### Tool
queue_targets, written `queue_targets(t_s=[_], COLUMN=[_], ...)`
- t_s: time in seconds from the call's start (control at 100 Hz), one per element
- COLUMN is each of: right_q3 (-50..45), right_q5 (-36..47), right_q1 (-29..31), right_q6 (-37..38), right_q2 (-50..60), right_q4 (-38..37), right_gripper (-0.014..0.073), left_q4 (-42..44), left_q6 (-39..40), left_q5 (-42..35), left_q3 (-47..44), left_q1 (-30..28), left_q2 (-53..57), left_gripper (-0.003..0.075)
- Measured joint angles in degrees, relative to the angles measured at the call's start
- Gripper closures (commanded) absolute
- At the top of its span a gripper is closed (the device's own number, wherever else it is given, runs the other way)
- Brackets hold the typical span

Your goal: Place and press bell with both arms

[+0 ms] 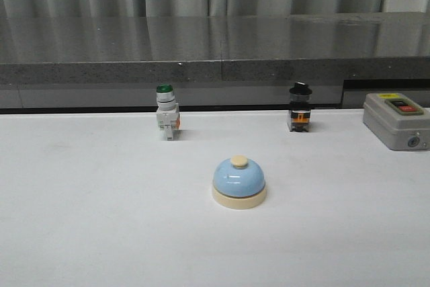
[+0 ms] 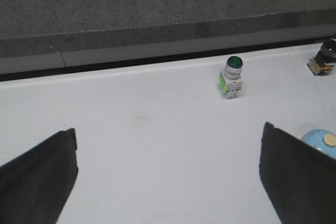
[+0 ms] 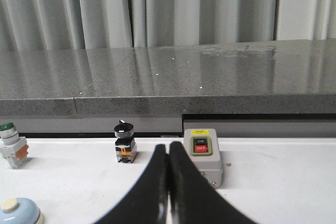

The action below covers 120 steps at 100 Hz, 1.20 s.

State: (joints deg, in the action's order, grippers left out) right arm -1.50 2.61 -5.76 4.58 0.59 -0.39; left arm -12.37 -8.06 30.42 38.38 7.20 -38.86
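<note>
Bell [image 1: 239, 181] just below the centre of the front frame, upright on the white table [image 1: 87, 220], blue dome over cream base, cream button on top, touched by nothing. Behind it toward upper left, a green-capped switch [image 1: 166, 121]; toward upper right, a black-knobbed switch [image 1: 299, 108]; both near the table's far edge, well apart from the bell and from each other. At the right edge, a grey box [image 1: 395, 119] with red and black buttons. No arm in the front frame. In the left wrist frame, left gripper [image 2: 168, 182] released, its two fingers [image 2: 37, 179] spread wide at lower left and lower right, only bare table between them; bell peeking out at the right edge just beyond the right-hand finger. In the right wrist frame, right gripper [image 3: 168, 190] clenched, finger pads pressed together at bottom centre and grasping nothing; bell low in the left corner, grey box just behind the fingertips.
</note>
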Motion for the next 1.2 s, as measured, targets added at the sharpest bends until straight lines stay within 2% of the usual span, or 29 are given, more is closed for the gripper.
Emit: queue_targets(t_s=[0.28,0.41,0.48,0.53,0.6,0.61,0.62,0.85,1.2], right_q3=[0.0,0.0,0.0,0.0,0.0,0.0,0.0,0.0,0.0], right_q5=[0.0,0.0,0.0,0.0,0.0,0.0,0.0,0.0,0.0], right_q1=[0.0,0.0,0.0,0.0,0.0,0.0,0.0,0.0,0.0], right_q6=[0.0,0.0,0.0,0.0,0.0,0.0,0.0,0.0,0.0], right_q2=[0.0,0.0,0.0,0.0,0.0,0.0,0.0,0.0,0.0], right_q4=[0.0,0.0,0.0,0.0,0.0,0.0,0.0,0.0,0.0], right_gripper=[0.0654,0.0654,0.0654,0.0654,0.0654,0.0654,0.0654,0.0654,0.0654], left_q4=[-0.13,-0.13,-0.13,-0.13,-0.13,-0.13,-0.13,-0.13,-0.13], left_q6=[0.0,0.0,0.0,0.0,0.0,0.0,0.0,0.0,0.0], left_q5=[0.66,1.58,1.58,1.58,1.58,1.58,1.58,1.58,1.58], left_q3=[-9.0,-10.69,-11.05,-11.16,-11.16,-11.16,-11.16,-11.16,-11.16], left_q1=[0.0,0.0,0.0,0.0,0.0,0.0,0.0,0.0,0.0], left_q2=[16.69,20.55,21.22,21.31,21.31,21.31,21.31,21.31,21.31], left_gripper=[0.006,0.0062,0.0087,0.0133,0.0235,0.0274,0.0274,0.0743,0.0741])
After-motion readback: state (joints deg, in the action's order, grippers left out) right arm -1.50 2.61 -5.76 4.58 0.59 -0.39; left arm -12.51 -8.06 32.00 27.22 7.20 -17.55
